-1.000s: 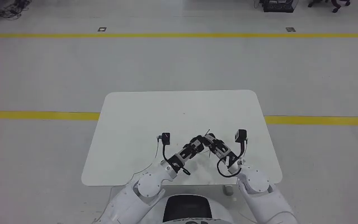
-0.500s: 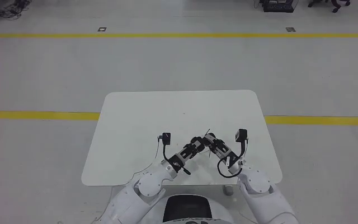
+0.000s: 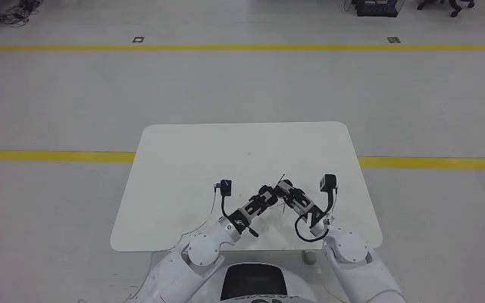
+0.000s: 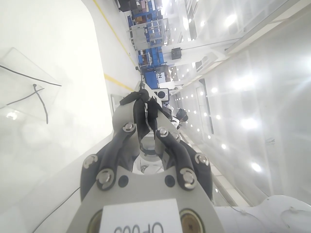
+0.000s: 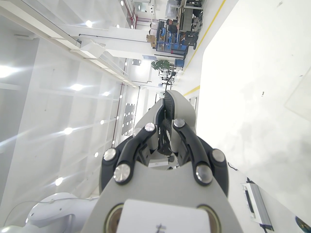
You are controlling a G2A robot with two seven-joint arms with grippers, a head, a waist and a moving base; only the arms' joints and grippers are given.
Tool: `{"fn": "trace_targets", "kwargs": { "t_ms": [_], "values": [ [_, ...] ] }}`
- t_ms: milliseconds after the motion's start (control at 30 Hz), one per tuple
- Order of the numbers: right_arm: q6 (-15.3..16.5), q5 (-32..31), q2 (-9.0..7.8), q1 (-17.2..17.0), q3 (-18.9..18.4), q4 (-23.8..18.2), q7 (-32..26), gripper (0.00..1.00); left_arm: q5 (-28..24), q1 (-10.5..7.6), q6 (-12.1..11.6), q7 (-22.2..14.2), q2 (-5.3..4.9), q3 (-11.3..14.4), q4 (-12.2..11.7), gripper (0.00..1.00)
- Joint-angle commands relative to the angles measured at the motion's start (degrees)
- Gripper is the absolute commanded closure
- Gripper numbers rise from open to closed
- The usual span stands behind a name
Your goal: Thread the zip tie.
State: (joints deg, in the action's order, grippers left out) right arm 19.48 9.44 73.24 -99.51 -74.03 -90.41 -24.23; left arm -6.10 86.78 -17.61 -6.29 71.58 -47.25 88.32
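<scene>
Keeps left gripper [image 4: 143, 98] and right gripper [image 5: 167, 98] tip to tip over the middle of the table, both pinched shut on the zip tie [image 3: 280, 180]; barely shifts, so likely lingers mid-handover.

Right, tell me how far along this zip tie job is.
Done: the zip tie is off the table, pinched in the shut right claw, and the shut left claw seems to grip it too. In hand: the claws sit tip to tip, passing the zip tie from right to left. Still to do: no loop shows, so the threading itself.
</scene>
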Motion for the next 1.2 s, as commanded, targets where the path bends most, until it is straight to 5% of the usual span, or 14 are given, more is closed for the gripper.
{"fn": "trace_targets", "kwargs": {
  "t_ms": [0, 267, 367, 600, 900, 1167],
  "values": [
    [0.0, -0.1, 0.0, -0.1, 0.0, -0.1, 0.0, 1.0, -0.1, -0.03, 0.0, -0.1, 0.0, 0.0, 0.0, 0.95],
    [0.0, -0.7, 0.01, -0.2, -0.1, -0.2, -0.2, 1.0, -0.3, -0.29, 0.1, -0.2, 0.08, 0.3, -0.5, 1.0],
    [0.0, -0.6, 0.03, -0.1, -0.1, -0.1, -0.3, 0.0, -0.4, -0.29, -0.1, -0.3, 0.06, 0.2, -0.6, 1.0],
    [0.0, -0.1, -0.11, -0.2, -1.2, 0.1, -0.5, 0.0, -0.1, 0.35, -0.7, -1.5, -0.51, -1.3, -0.1, 1.0],
    [-0.1, 7.6, -1.06, 1.6, -4.7, 4.6, -13.4, 0.0, 0.0, 1.71, -1.5, -12.5, -2.63, -5.7, 1.6, 1.0],
    [-0.1, 7.6, -1.06, 1.6, -4.7, 4.6, -13.4, 0.0, 0.2, 1.69, -1.9, -12.9, -2.7, -5.8, 1.6, 1.0]
  ]
}}
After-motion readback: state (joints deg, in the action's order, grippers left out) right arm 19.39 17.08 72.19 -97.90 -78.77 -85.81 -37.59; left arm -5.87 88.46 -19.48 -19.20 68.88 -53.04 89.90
